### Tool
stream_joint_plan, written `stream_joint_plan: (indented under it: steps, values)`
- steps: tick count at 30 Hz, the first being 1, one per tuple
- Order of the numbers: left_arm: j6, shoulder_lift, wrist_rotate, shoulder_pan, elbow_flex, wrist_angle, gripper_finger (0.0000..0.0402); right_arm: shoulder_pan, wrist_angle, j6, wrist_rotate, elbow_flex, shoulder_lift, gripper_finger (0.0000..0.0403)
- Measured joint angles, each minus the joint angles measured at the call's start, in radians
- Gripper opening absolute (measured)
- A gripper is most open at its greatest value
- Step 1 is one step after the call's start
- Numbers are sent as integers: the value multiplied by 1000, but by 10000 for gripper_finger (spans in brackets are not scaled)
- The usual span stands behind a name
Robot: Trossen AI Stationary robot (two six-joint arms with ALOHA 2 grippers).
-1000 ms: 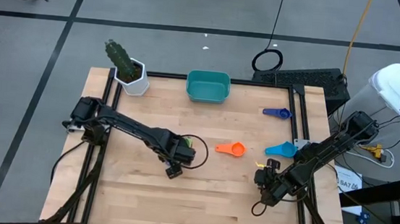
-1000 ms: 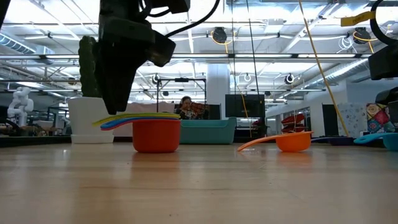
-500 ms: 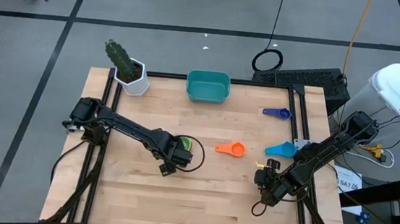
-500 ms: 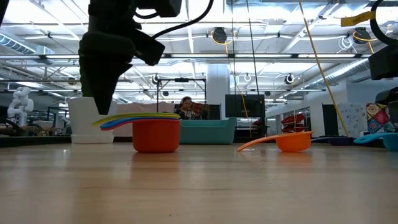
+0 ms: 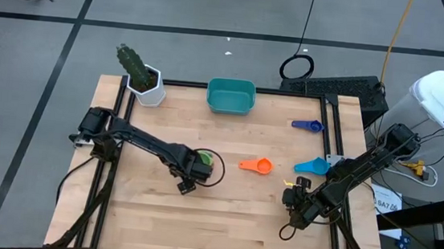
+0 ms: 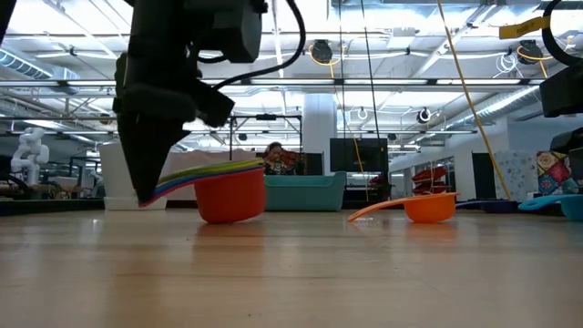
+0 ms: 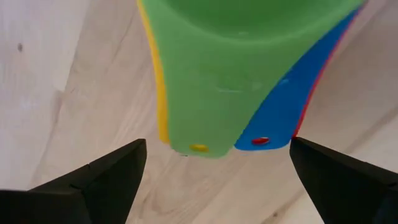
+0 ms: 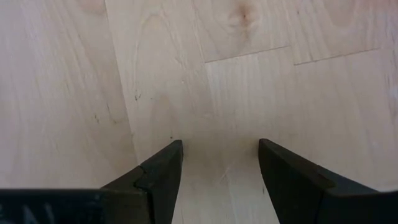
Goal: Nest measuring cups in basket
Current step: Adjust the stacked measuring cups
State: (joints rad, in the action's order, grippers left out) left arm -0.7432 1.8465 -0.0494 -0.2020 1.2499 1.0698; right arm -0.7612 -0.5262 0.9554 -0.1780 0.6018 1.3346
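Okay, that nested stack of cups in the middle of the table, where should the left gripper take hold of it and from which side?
Grip the fanned handles, which stick out flat from the nested stack toward the left gripper. Its open fingers already stand either side of them. Come in level from the handle end and close across their edges; the round red bowl looks too wide and tilts easily.

- nested measuring cups (image 6: pixel 223 187): red outermost, with blue, yellow and green handles fanned above it;
- lone cup (image 5: pixel 257 165): orange;
- two more cups: light blue (image 5: pixel 312 165); dark blue (image 5: pixel 308 126);
- basket (image 5: pixel 231 96): teal;
- counter (image 5: pixel 222 213): pale wood grain;
- fingers (image 7: pixel 102 177): black
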Motion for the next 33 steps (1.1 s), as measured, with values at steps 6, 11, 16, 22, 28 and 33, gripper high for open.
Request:
stream_joint_plan:
  steps: [6, 11, 16, 22, 28, 33]
  values:
    - [0, 0, 31, -12, -8, -64, 397, 0, 0, -5, 0, 0, 0, 201]
    - [0, 0, 57, -23, -8, -106, 397, 0, 0, -6, 0, 0, 0, 201]
    - [-10, 0, 57, -33, -8, -105, 397, 0, 0, -6, -1, 0, 0, 201]
    - [-35, 0, 57, -48, -8, -103, 397, 0, 0, -6, -2, 0, 0, 201]
    - [-87, 0, 42, -58, -8, -103, 397, 0, 3, -6, -5, 0, 0, 201]
    - [-158, 0, 8, -52, -8, -108, 397, 0, 6, -6, -6, 0, 0, 201]
